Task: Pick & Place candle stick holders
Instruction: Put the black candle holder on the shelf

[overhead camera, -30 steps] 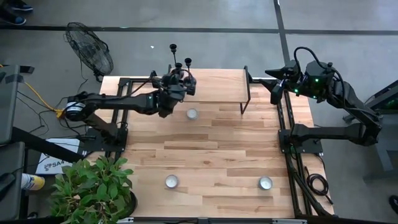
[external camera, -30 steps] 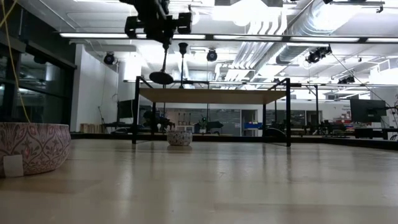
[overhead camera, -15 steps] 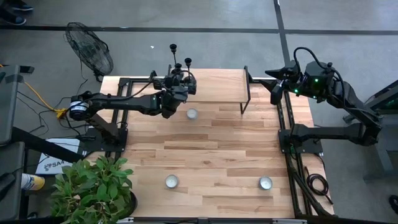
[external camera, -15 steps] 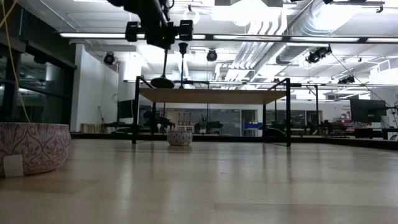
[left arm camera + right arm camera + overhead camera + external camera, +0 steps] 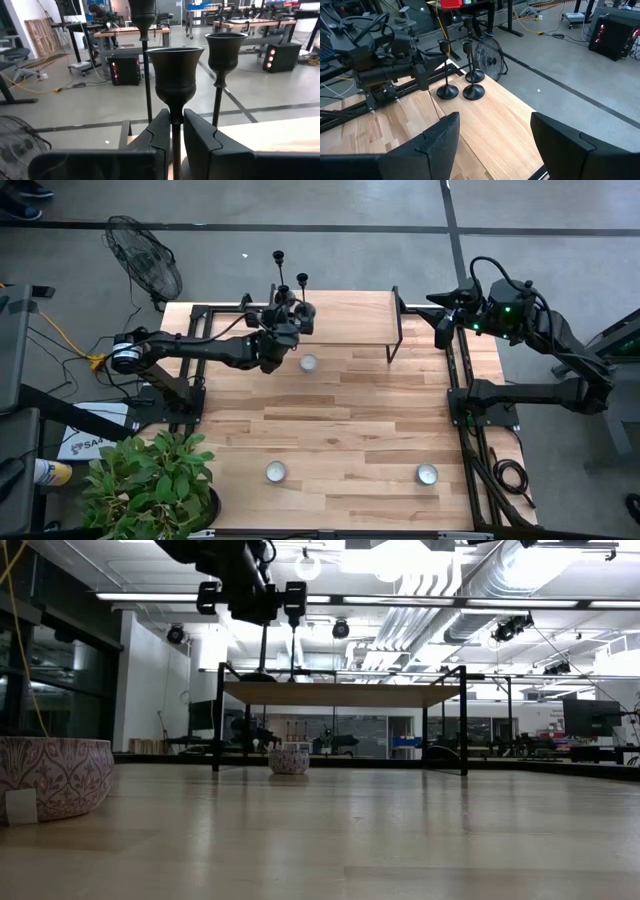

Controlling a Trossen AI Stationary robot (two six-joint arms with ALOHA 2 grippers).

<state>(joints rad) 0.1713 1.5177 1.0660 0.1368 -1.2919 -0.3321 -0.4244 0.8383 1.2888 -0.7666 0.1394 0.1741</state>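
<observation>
Here the left end effector (image 5: 171, 131) pinches a candlestick (image 5: 174, 75) stem on the shelf (image 5: 345, 320) at the table's far edge; the right end effector (image 5: 492, 132) waits open.

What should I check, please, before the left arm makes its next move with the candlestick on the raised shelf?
1. Left gripper shut on the stem of the held candlestick: ok.
2. Held candlestick upright: ok.
3. Its base set on the shelf: ok in the right wrist view, flat beside the others.
4. Apart from the two other candlesticks: bases close, touching cannot tell.
5. Right gripper open, waiting away at the table's right edge: ok.
</observation>
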